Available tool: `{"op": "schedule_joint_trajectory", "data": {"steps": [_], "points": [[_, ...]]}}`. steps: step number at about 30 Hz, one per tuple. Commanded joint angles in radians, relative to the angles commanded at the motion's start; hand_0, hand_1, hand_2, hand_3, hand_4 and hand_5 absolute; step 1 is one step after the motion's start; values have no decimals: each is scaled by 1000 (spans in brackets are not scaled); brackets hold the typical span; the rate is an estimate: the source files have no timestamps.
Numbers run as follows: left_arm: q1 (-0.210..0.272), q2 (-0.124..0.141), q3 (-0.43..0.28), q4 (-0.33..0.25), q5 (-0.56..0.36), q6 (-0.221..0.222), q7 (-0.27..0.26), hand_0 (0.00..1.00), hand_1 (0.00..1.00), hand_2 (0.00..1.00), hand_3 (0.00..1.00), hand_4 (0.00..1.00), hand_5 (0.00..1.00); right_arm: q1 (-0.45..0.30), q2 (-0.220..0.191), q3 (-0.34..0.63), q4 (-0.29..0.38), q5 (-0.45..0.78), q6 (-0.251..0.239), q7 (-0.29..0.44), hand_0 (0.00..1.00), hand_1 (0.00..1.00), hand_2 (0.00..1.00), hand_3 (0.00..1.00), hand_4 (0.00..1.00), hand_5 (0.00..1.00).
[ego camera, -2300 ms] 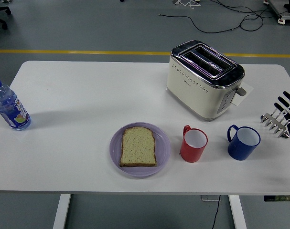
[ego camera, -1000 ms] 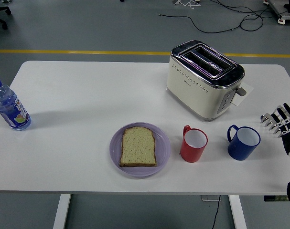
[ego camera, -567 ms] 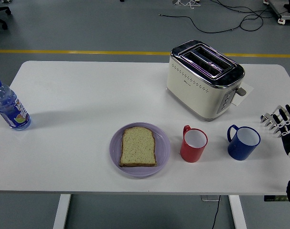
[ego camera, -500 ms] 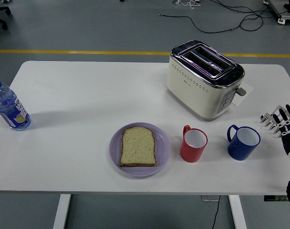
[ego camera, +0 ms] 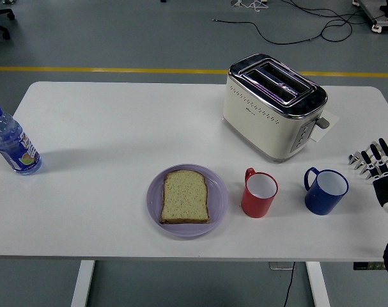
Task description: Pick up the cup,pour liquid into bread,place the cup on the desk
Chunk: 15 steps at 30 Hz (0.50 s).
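Note:
A red cup [ego camera: 259, 194] stands upright on the white table, handle toward the upper left. Right of it stands a blue cup [ego camera: 325, 190]. A slice of bread [ego camera: 185, 196] lies flat on a lilac plate [ego camera: 219, 198] left of the red cup. My right hand [ego camera: 376, 160] hovers at the right edge, a short way right of the blue cup, its black and silver fingers spread and holding nothing. The left arm is out of sight.
A cream and chrome toaster [ego camera: 273, 105] stands behind the cups, with a white paper slip [ego camera: 325, 126] at its right side. A water bottle [ego camera: 12, 144] stands at the far left edge of the table [ego camera: 104, 134].
My right hand has shifted slightly along the right edge, staying right of the blue cup with its fingers spread. The cups, plate and bread have not moved.

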Motion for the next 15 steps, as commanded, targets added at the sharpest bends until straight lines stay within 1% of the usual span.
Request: {"op": "schedule_joint_trajectory", "data": {"steps": [15], "points": [[1, 0, 1, 0, 2, 1, 0, 635, 643, 657, 508, 237, 854, -6, 1, 2, -9, 5, -4, 5, 670, 587, 652, 601, 585, 140]]}}
